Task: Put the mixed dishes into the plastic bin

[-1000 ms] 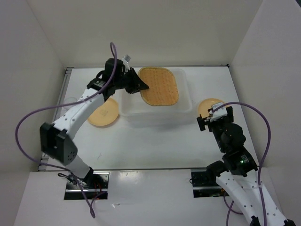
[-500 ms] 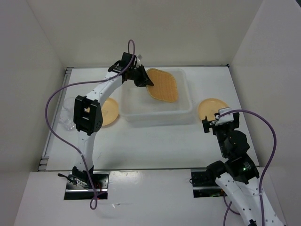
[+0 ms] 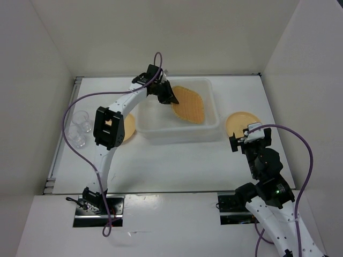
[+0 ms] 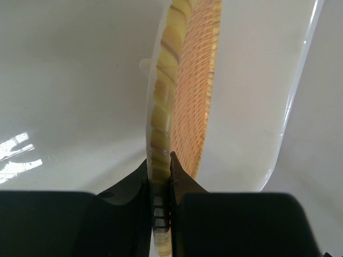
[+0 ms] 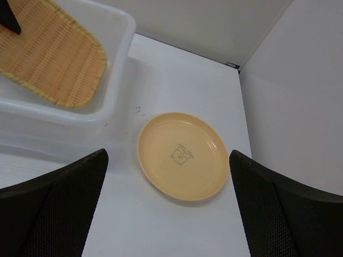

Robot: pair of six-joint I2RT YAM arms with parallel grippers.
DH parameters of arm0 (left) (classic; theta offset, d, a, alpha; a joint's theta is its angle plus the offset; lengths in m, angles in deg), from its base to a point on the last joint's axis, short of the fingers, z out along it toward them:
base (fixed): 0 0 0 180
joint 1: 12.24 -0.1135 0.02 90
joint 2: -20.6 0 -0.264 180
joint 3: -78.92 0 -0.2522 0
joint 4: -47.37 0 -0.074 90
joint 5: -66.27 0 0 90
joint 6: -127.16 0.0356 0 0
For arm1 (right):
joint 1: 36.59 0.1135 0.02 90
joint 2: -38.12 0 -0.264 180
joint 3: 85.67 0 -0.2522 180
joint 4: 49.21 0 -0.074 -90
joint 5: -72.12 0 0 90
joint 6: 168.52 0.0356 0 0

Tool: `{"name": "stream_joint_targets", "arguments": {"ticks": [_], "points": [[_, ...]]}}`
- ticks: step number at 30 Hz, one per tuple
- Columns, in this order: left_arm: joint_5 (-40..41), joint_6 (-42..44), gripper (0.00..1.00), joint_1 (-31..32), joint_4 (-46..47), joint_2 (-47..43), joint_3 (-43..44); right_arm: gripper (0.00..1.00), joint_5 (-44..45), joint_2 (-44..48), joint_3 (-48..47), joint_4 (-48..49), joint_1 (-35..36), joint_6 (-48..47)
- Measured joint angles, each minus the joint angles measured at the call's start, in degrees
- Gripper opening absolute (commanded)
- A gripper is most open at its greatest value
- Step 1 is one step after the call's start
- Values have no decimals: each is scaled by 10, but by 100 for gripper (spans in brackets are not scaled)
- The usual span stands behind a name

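Note:
My left gripper (image 3: 172, 99) is shut on the rim of the woven tan plate (image 3: 189, 105) and holds it tilted inside the plastic bin (image 3: 147, 128). In the left wrist view the plate (image 4: 185, 85) stands on edge between my closed fingers (image 4: 181, 179). One round tan-yellow plate (image 3: 238, 123) lies right of the bin, and in the right wrist view it (image 5: 183, 156) lies between my spread fingers. My right gripper (image 3: 247, 138) is open and empty just before it. A second round plate (image 3: 127, 127) lies left of the bin, partly behind my left arm. Two clear glass cups (image 3: 79, 128) stand at the far left.
White walls close the table in at the back and both sides. The bin's near wall (image 5: 48, 126) shows at the left of the right wrist view, with the woven plate (image 5: 51, 56) inside. Purple cables loop off both arms.
My left gripper has carried the woven plate right and lower into the bin, tilting it more. My right gripper has hung still before the right round plate and stayed open.

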Motion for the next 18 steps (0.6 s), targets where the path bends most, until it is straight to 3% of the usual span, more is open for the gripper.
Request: {"name": "stream_joint_targets", "arguments": {"ticks": [8, 13, 17, 18], "points": [[2, -3, 0, 12, 17, 23, 0, 98, 0, 0, 0, 0, 0, 0], [5, -4, 10, 14, 19, 37, 0, 98, 0, -1, 0, 0, 0, 0], [5, -3, 30, 14, 21, 37, 0, 98, -1, -5, 0, 0, 0, 0], [5, -2, 48, 14, 21, 37, 0, 98, -1, -7, 0, 0, 0, 0]]}}
